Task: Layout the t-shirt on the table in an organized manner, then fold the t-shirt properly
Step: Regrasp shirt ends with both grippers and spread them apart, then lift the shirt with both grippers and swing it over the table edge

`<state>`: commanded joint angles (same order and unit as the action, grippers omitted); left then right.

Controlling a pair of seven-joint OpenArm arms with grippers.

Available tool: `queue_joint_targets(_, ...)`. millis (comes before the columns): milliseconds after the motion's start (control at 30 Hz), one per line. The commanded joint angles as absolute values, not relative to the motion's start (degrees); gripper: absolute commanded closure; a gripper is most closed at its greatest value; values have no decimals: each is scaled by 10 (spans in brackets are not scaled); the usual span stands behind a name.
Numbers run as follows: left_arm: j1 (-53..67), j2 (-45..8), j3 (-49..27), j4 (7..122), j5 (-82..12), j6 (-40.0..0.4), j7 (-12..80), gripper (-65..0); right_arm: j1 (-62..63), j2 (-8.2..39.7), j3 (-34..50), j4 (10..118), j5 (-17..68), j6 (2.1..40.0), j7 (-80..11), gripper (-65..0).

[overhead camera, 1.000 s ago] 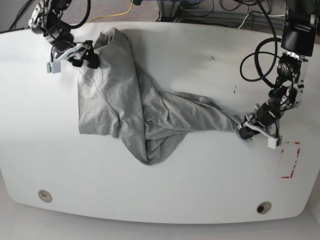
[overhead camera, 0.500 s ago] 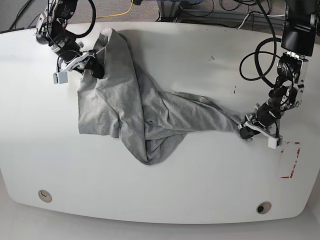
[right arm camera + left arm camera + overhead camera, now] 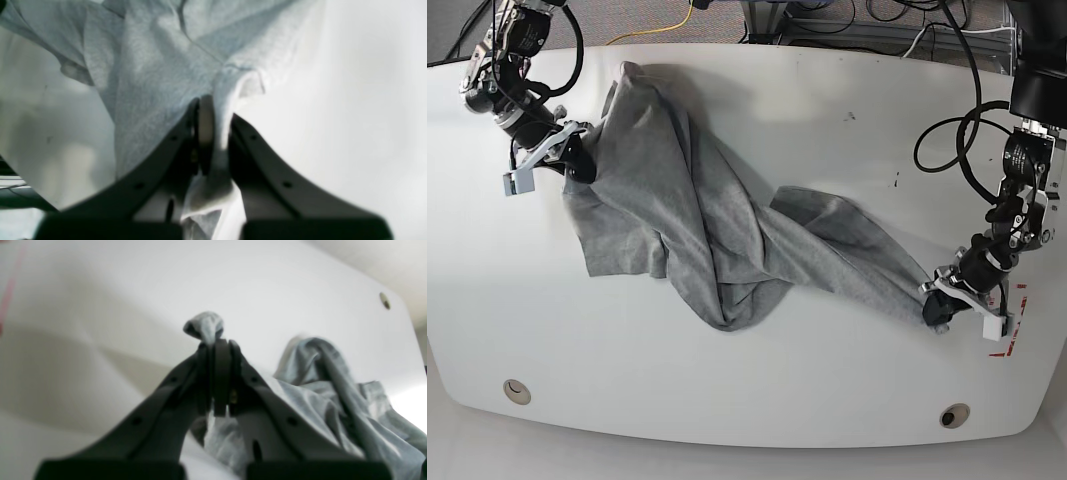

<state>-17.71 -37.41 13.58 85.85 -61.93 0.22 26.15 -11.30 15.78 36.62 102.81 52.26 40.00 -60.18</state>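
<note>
The grey t-shirt point(image 3: 697, 225) lies bunched and twisted across the white table point(image 3: 757, 400), stretched between both arms. My left gripper point(image 3: 935, 308), on the base view's right, is shut on a pinched end of the cloth; a small tuft of fabric point(image 3: 204, 326) pokes past its closed tips point(image 3: 218, 343). My right gripper point(image 3: 579, 160), at the base view's upper left, is shut on another edge of the shirt; in the right wrist view the cloth point(image 3: 160, 66) is gripped between the fingers point(image 3: 210, 110). No lettering or collar shows.
A red dashed mark point(image 3: 1012, 335) lies just right of my left gripper. Two round grommet holes point(image 3: 517, 391) point(image 3: 954, 414) sit near the front edge. Cables point(image 3: 947, 130) loop beside the right arm column, and the table's curved edges lie well away from both grippers.
My left gripper has pulled its end of the shirt toward the front right. My right gripper has drawn its edge further left. The cloth between them is longer and tauter.
</note>
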Motion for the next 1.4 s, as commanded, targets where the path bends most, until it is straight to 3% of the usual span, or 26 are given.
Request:
queue_joint_targets(100, -198, -378, 137, 865, -619, 0, 262, 0, -86, 168, 378, 1037, 523, 400, -624, 0)
queue_joint_targets(367, -257, -387, 133, 863, -620, -58, 310, 0, -18, 225, 378, 1029, 522, 400, -632, 0)
queue_joint_targets(867, -308, -392, 132, 861, -619, -71, 328, 0, 113, 335, 349, 941, 522, 400, -633, 0)
queue_joint_targets(1400, -295, -399, 132, 860, -618, -71, 328, 0, 244, 347, 259, 778, 517, 400, -597, -2)
